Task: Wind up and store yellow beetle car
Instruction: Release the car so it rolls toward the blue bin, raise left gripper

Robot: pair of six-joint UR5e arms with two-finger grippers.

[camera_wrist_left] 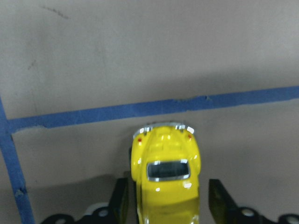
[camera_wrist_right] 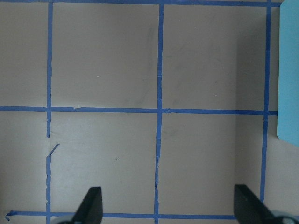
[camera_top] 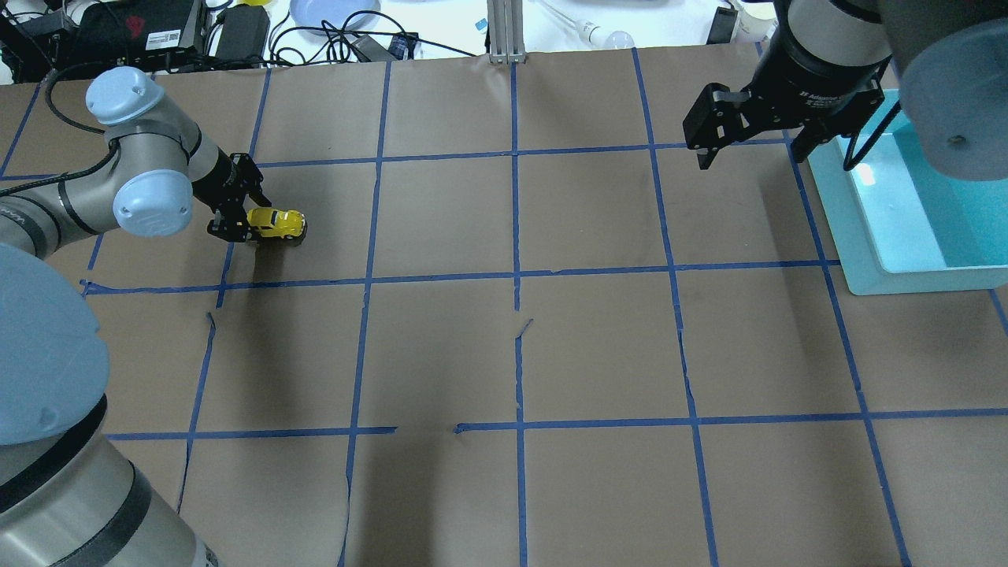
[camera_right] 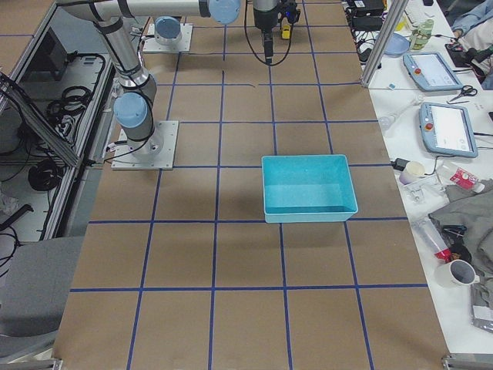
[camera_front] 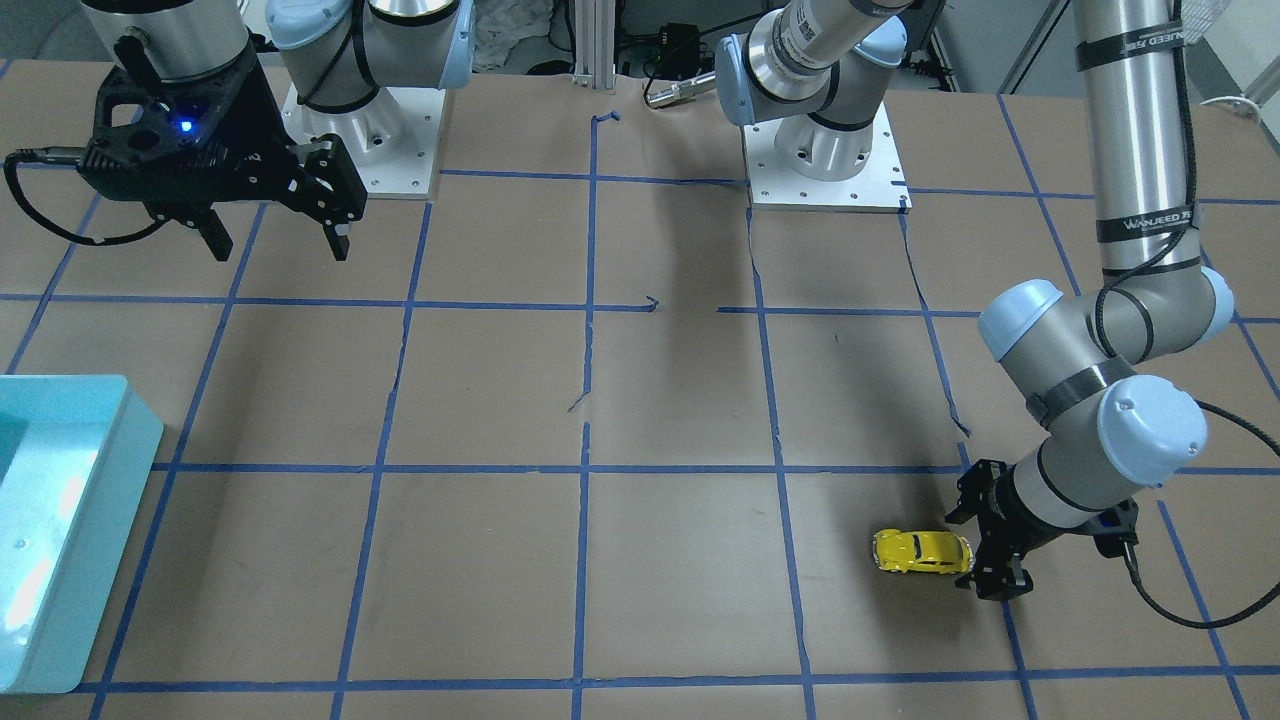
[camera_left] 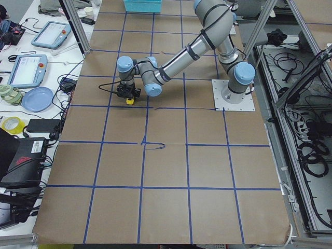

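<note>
The yellow beetle car (camera_front: 922,552) stands on its wheels on the brown paper; it also shows in the overhead view (camera_top: 276,224) and the left wrist view (camera_wrist_left: 166,172). My left gripper (camera_front: 985,550) is low at the table, open, with one finger on each side of the car's near end. In the left wrist view the fingers (camera_wrist_left: 120,205) show narrow gaps to the car body. My right gripper (camera_top: 752,153) is open and empty, held high above the table beside the teal bin (camera_top: 898,236).
The teal bin (camera_front: 60,520) stands at the table's end on my right side, open and with nothing seen in it (camera_right: 308,189). Blue tape lines grid the brown paper. Cables, tablets and dishes lie beyond the far edge.
</note>
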